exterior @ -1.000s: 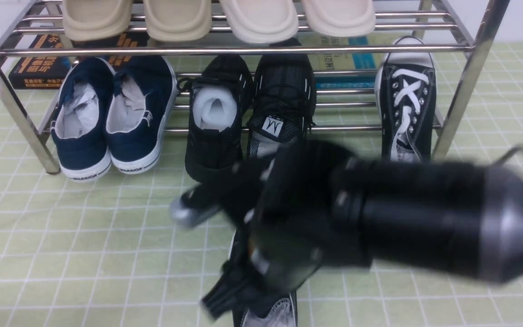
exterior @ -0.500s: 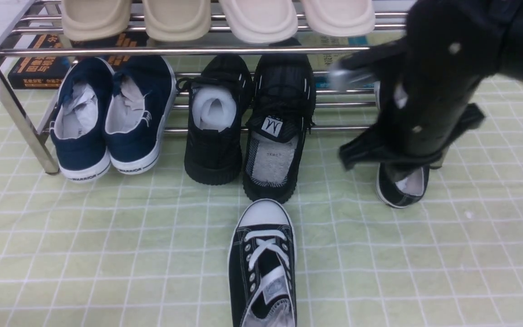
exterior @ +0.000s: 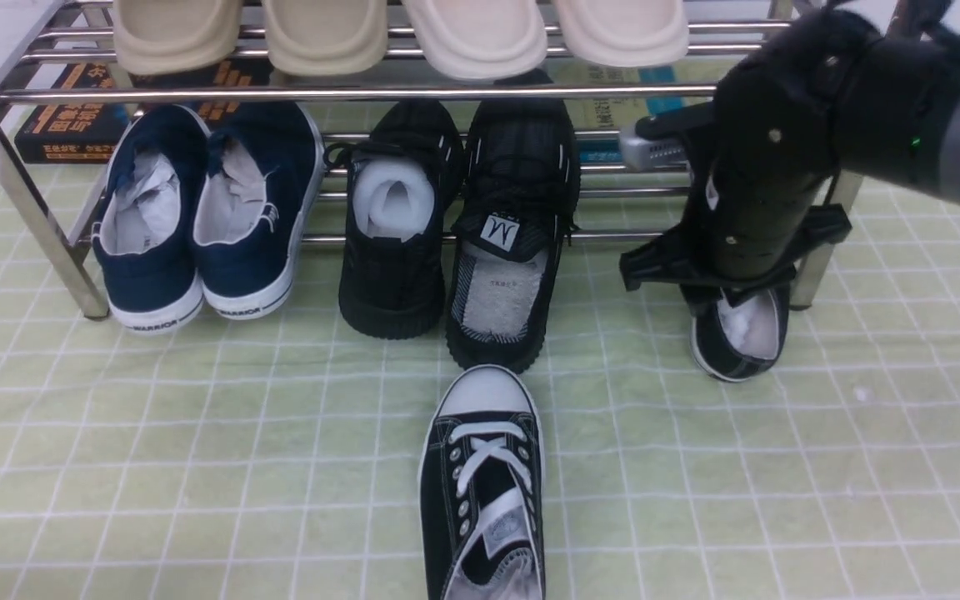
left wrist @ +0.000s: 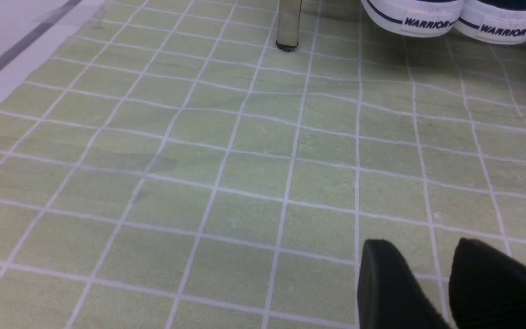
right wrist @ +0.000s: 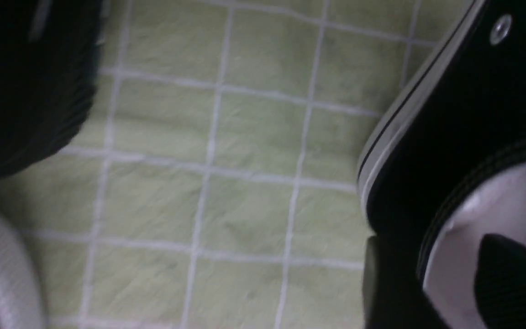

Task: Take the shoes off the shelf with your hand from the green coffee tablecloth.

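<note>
While the right arm's hand (exterior: 767,167) hangs over the right end of the shelf (exterior: 363,92), the front view gives this: the shelf stands along the far edge of the table on the green tablecloth (exterior: 155,433); first shoe (exterior: 484,483) of the black-and-white pair lies off the rack, flat on the cloth at the middle of the near edge, toe cap toward the far edge; second shoe (exterior: 738,337) sits on the lower tier at the right end, beside the right front leg, heel sticking out toward the near edge, the rest hidden under the hand; silver wrist-camera housing points toward the left edge; green light (exterior: 914,142) on the forearm. Navy slip-ons (exterior: 205,217) at the lower tier's left end; black mesh sneakers (exterior: 455,225) in the middle; beige slippers (exterior: 397,33) on the upper tier; books (exterior: 72,117) behind, toward the far left corner.

Left wrist view: left gripper (left wrist: 445,288) low over the cloth, its two black tips apart, a strip of green showing between; a chrome leg (left wrist: 289,25) beyond.

Right wrist view, blurred: two black fingers (right wrist: 391,292) straddle the second shoe's heel rim, one outside, one over the white lining; gripping or merely close, cannot tell.
</note>
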